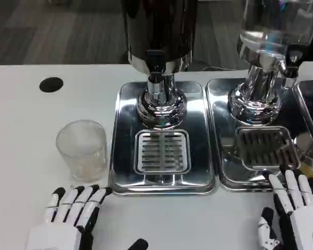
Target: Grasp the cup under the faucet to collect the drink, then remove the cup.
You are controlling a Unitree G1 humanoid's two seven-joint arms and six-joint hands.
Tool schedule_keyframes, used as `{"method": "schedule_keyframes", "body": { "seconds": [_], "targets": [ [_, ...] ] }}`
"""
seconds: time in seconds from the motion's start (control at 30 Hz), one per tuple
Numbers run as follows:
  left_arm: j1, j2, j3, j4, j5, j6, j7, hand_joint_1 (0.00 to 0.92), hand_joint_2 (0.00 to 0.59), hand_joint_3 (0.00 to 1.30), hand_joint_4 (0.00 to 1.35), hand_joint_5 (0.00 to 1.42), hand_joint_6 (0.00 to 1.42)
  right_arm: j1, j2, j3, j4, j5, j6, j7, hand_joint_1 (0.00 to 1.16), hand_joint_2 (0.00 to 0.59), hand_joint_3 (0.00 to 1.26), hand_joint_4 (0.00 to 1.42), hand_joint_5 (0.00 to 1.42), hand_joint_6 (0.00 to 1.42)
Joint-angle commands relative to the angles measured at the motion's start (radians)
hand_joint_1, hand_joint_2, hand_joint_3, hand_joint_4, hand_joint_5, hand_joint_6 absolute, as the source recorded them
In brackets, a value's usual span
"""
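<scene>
While the ribbed clear cup (82, 150) stands upright on the white table (21, 130), it is to the left of the middle drink dispenser (157, 47) and just beside the left edge of that dispenser's steel drip tray (122, 156), not under the faucet (155, 78). The faucet hangs above the slotted grate (161, 151) set into the tray, and nothing stands on the grate. The left hand (68, 216) lies low on the table near the bottom edge of the head view, just in front of the cup and apart from it, its fingers spread and holding nothing. The right hand (295, 208) sits at the bottom right, fingers apart and pointing forward, their tips at the front edge of a second steel tray (224, 104) and empty as well. That tray carries a second dispenser (266, 57) with a clear tank. A black round hole (51, 84) marks the table at the far left.
</scene>
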Motion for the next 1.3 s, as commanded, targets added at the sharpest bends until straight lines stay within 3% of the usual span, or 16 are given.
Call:
{"method": "schedule_keyframes", "body": {
  "seconds": [0.03, 0.57, 0.67, 0.77, 0.93, 1.3],
  "targets": [
    [0.000, -0.001, -0.006, 0.011, 0.003, 0.000, -0.001, 0.000, 0.140, 0.26, 0.01, 0.15, 0.08, 0.002, 0.000, -0.002, 0.011, 0.007, -0.010, -0.014, 0.06, 0.566, 0.12, 0.00, 0.00, 0.00],
    [-0.003, 0.001, -0.002, 0.013, -0.006, -0.023, 0.022, 0.000, 0.136, 0.27, 0.01, 0.15, 0.08, 0.005, 0.004, 0.000, 0.001, -0.006, 0.015, 0.002, 0.06, 0.566, 0.12, 0.00, 0.00, 0.00],
    [0.002, 0.009, 0.012, -0.014, -0.004, -0.037, 0.034, 0.000, 0.082, 0.27, 0.01, 0.15, 0.08, 0.018, 0.002, -0.001, -0.027, -0.019, 0.037, 0.009, 0.06, 0.566, 0.12, 0.00, 0.00, 0.00],
    [0.008, 0.014, 0.060, -0.083, -0.031, -0.047, 0.024, 0.000, 0.069, 0.27, 0.01, 0.15, 0.08, 0.028, 0.003, -0.006, -0.044, -0.019, 0.048, 0.010, 0.06, 0.566, 0.12, 0.00, 0.00, 0.00],
    [-0.041, 0.009, 0.179, -0.116, -0.204, -0.102, -0.053, 0.000, 0.057, 0.26, 0.01, 0.16, 0.08, 0.040, 0.003, -0.007, -0.063, -0.016, 0.052, 0.011, 0.06, 0.566, 0.12, 0.00, 0.00, 0.00],
    [-0.226, -0.009, 0.304, 0.019, -0.425, -0.104, -0.256, 0.000, 0.023, 0.16, 0.00, 0.13, 0.08, 0.067, -0.022, -0.039, -0.145, -0.017, 0.048, 0.025, 0.06, 0.566, 0.12, 0.00, 0.00, 0.00]
  ]
}}
